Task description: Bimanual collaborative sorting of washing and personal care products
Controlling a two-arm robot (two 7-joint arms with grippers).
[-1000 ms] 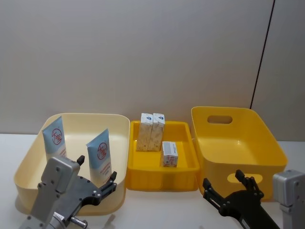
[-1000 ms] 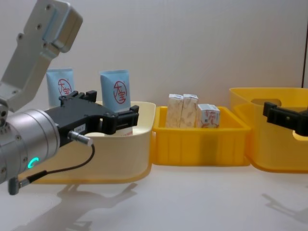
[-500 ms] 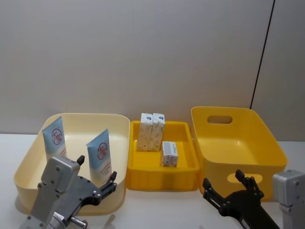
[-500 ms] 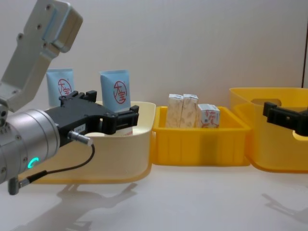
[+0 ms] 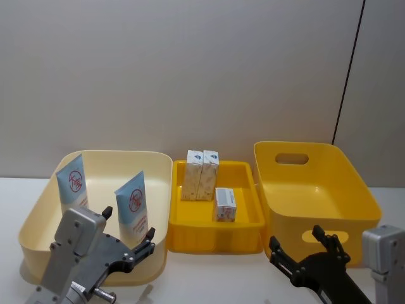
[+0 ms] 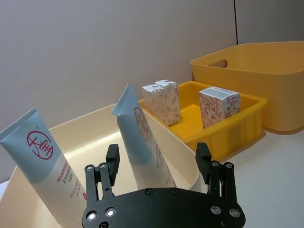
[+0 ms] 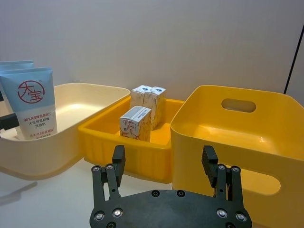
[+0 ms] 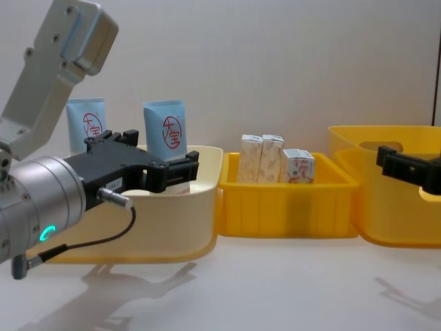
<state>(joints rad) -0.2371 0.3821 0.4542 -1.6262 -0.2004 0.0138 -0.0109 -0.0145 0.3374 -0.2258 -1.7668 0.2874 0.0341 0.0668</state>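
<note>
Two light-blue tubes (image 5: 71,183) (image 5: 133,206) with red circled marks stand upright in the cream bin (image 5: 38,215). Three beige speckled cartons sit in the small yellow tray (image 5: 215,237): two upright (image 5: 194,174) (image 5: 210,174) at the back, and a shorter one (image 5: 225,204) in front of them. My left gripper (image 5: 128,227) hovers open and empty just in front of the cream bin, with the nearer tube (image 6: 137,137) straight ahead of its fingers. Near the table's front right, my right gripper (image 5: 296,239) is open and empty, facing the tray and the large yellow bin (image 7: 247,137).
The large yellow bin (image 5: 316,190) with handle cut-outs stands at the right, touching the tray. All three containers sit in a row against a plain wall. White table surface (image 8: 275,289) lies in front of them.
</note>
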